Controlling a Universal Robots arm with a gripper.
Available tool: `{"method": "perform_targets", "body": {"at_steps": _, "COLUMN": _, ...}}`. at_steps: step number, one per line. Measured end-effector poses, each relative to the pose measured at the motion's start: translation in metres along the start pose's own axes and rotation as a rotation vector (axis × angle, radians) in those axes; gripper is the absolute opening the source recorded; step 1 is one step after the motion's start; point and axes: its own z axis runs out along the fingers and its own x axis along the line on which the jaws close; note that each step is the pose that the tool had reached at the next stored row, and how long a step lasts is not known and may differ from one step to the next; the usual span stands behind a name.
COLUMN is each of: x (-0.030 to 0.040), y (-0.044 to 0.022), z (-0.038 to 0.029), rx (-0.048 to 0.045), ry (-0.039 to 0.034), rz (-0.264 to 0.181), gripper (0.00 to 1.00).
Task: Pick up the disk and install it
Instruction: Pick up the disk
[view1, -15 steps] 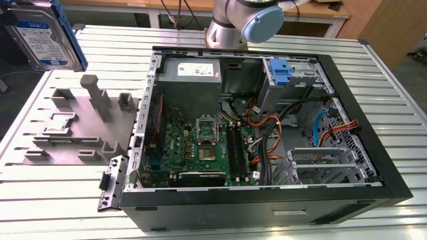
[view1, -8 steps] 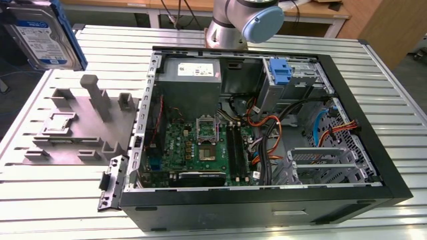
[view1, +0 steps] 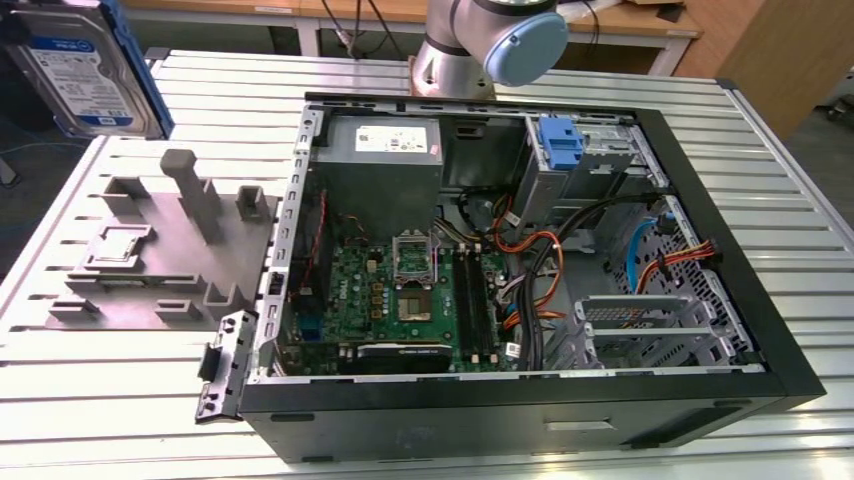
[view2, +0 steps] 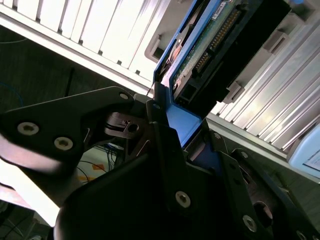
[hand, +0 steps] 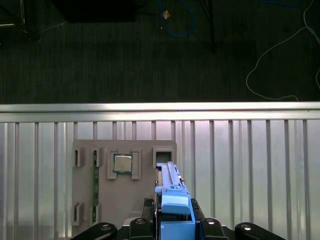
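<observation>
The disk (view1: 80, 70) hangs in the air at the far left of the exterior view, well above the table, label facing the camera inside its blue carrier frame. In the second wrist view its green circuit-board side (view2: 200, 50) shows, and the black fingers (view2: 165, 145) of my gripper (view2: 177, 135) clamp the blue carrier edge. In the first wrist view the disk (hand: 172, 197) is an edge-on blue strip rising from my gripper (hand: 172, 227), above the grey fixture (hand: 90, 200). The gripper is shut on the disk.
An open black computer case (view1: 747, 330) lies on the slatted metal table (view1: 667, 70), with a motherboard, cables, a fixed blue carrier (view1: 561, 145) and a metal drive cage (view1: 641, 325) inside. The grey fixture (view1: 160, 250) holding a small silver chip (hand: 122, 163) sits on the case's left in the exterior view.
</observation>
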Motion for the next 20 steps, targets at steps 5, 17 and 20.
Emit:
{"method": "perform_targets", "body": {"at_steps": 5, "x": -0.0001, "y": 0.0001, "z": -0.0023, "rx": -0.0001, "ry": 0.0, "rz": 0.0, "gripper": 0.36}}
{"method": "perform_targets", "body": {"at_steps": 17, "x": -0.0003, "y": 0.0002, "z": -0.0103, "rx": 0.0, "ry": 0.0, "rz": 0.0, "gripper": 0.36}}
{"method": "perform_targets", "body": {"at_steps": 20, "x": -0.0004, "y": 0.0002, "z": -0.0128, "rx": 0.0, "ry": 0.0, "rz": 0.0, "gripper": 0.36}}
